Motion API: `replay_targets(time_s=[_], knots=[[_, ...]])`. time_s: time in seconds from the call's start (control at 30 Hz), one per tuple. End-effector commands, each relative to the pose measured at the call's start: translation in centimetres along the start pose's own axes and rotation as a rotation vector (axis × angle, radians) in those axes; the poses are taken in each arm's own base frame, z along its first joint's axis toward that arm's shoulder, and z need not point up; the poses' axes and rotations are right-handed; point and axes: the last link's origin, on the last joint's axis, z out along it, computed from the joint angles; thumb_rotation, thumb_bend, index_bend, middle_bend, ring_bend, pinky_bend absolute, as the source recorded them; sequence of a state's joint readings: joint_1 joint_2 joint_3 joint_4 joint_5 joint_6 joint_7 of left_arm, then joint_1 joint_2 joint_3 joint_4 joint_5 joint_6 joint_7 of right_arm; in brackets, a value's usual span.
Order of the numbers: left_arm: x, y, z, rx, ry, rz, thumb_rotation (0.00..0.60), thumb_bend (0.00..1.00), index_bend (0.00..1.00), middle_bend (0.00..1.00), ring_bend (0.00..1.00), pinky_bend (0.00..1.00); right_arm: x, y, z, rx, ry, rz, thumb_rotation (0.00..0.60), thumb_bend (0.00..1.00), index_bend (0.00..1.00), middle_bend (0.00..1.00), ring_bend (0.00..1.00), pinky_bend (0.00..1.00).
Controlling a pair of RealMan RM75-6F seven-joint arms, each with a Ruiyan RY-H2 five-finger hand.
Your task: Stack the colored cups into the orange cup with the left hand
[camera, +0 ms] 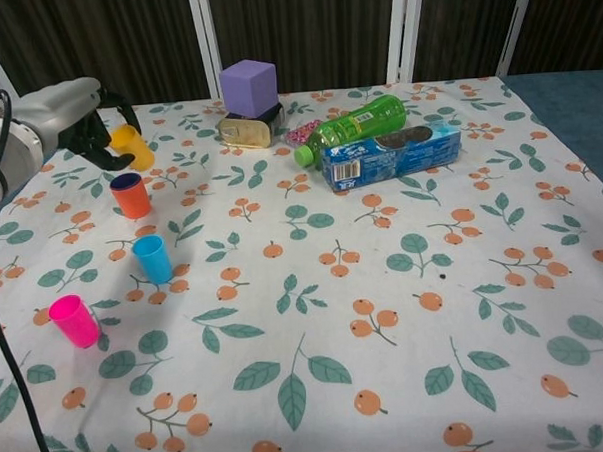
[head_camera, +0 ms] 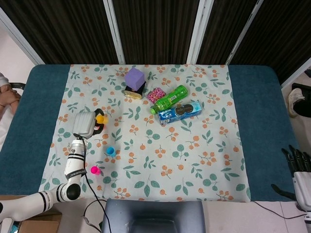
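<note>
The desk [head_camera: 29, 121] is teal under a white cloth [camera: 405, 312] printed with green leaves and orange berries. At the cloth's nine o'clock side stand an orange cup [camera: 131, 195], a blue cup [camera: 153, 258] and a pink cup [camera: 74, 321], while the grey left hand [camera: 71, 114] grips a yellow cup [camera: 134, 147]. Toward twelve o'clock lie a purple cube [camera: 249, 87], a green bottle [camera: 357, 125] and a blue packet [camera: 390, 154].
</note>
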State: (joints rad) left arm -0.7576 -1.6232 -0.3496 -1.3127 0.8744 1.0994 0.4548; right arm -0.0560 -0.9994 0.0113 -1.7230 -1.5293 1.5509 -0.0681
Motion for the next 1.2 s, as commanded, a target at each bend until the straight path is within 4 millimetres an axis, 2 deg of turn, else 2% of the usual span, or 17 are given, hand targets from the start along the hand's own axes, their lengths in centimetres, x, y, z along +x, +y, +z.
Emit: replay_targets(time_s=[0.03,0.37,0.57,0.67,0.77,0.8,0.83,0.93,1.03,1.13,1.2], knots=[[-0.5,-0.2,0.3,0.015,-0.011,0.008,0.6,0.35,0.61,1.0,1.0,1.0,0.1,0.1,0.0,-0.001,0.002,0.003,0.6,0.23,0.0,0.0,0.0,0.0],[-0.9,-1.9,0.6,0.049,-0.018,0.019,0.6,0.35,0.61,1.0,1.0,1.0,0.1,0.1,0.0,-0.002,0.0,-0.001,0.6,0.23,0.0,0.0,0.0,0.0],[-1.7,-2.4,0.4,0.055,-0.044,0.024,0.6,0.36,0.61,1.0,1.0,1.0,0.0,0.1,0.0,-0.003,0.0,-0.001,0.6,0.23,0.0,0.0,0.0,0.0],[-2.2,-2.5,0.4,0.054,-0.05,0.022,0.6,0.36,0.5,1.0,1.0,1.0,0.1,0.1,0.0,-0.005,0.002,0.001,0.6,0.23,0.0,0.0,0.0,0.0],[-2.3,-2.4,0.4,0.046,-0.047,0.014,0.6,0.36,0.15,1.0,1.0,1.0,0.1,0.2,0.0,-0.006,0.002,0.002,0.6,0.23,0.0,0.0,0.0,0.0],[-2.3,-2.3,0.3,0.039,-0.047,0.009,0.6,0.36,0.05,1.0,1.0,1.0,0.1,0.1,0.0,-0.005,0.001,0.002,0.6,0.23,0.0,0.0,0.0,0.0],[-2.3,-2.2,0.3,0.033,-0.047,0.002,0.6,0.36,0.01,1.0,1.0,1.0,0.1,0.1,0.0,-0.004,0.0,0.002,0.6,0.23,0.0,0.0,0.0,0.0],[-1.9,-1.7,-0.2,0.006,-0.046,-0.01,0.6,0.36,0.0,1.0,1.0,1.0,0.1,0.2,0.0,-0.004,0.001,0.002,0.6,0.23,0.0,0.0,0.0,0.0],[-1.3,-1.2,-1.5,-0.036,-0.046,-0.027,0.6,0.35,0.0,1.0,1.0,1.0,0.1,0.1,0.0,-0.003,0.0,0.001,0.6,0.23,0.0,0.0,0.0,0.0],[-0.9,-0.6,-4.0,-0.089,-0.091,-0.072,0.6,0.35,0.02,1.0,1.0,1.0,0.0,0.1,0.0,0.001,-0.005,-0.001,0.6,0.23,0.0,0.0,0.0,0.0],[-0.8,-0.5,-6.5,-0.129,-0.139,-0.094,0.6,0.35,0.06,1.0,1.0,1.0,-0.1,0.0,0.0,0.005,-0.008,-0.004,0.6,0.23,0.0,0.0,0.0,0.0]])
